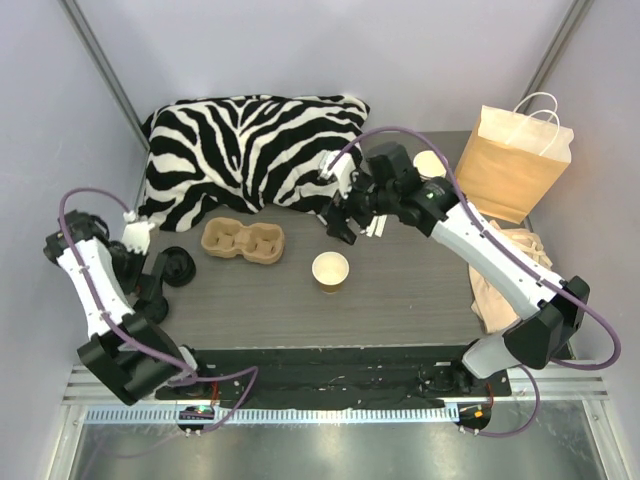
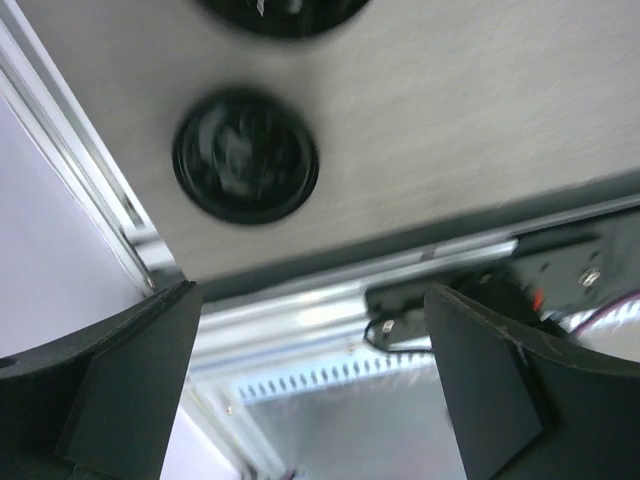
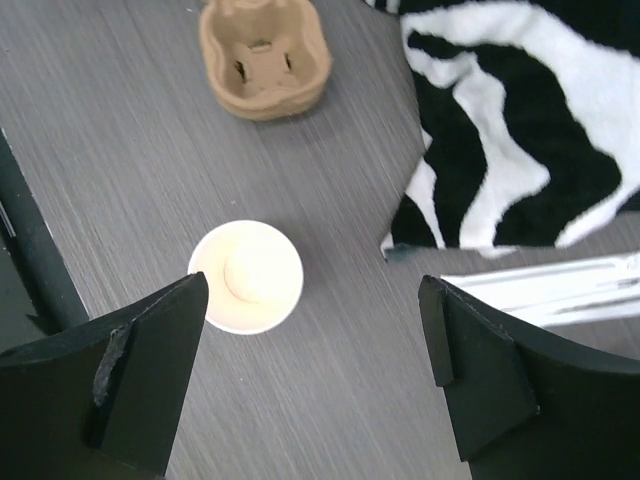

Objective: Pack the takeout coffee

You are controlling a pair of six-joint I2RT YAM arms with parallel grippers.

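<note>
No lidded takeout coffee shows in any view. A lidless tan paper cup (image 1: 330, 270) stands upright mid-table, white inside (image 3: 246, 277). My right gripper (image 1: 341, 228) hovers just behind and above it, open (image 3: 315, 380), with nothing between its fingers; the cup lies by its left finger (image 3: 150, 360). Loose black lids (image 1: 178, 265) lie at the table's left. My left gripper (image 1: 152, 290) hangs beside them, open (image 2: 310, 370) and holding nothing. One black lid (image 2: 245, 157) lies flat on the table ahead of its fingers.
A brown cardboard cup carrier (image 1: 243, 241) lies left of the cup. A zebra-print pillow (image 1: 250, 150) fills the back. A brown paper bag (image 1: 512, 160) stands back right, a pale cup top (image 1: 430, 163) beside it. Wrapped white straws (image 3: 560, 285) lie near the pillow's corner. Beige cloth (image 1: 510, 270) hangs right.
</note>
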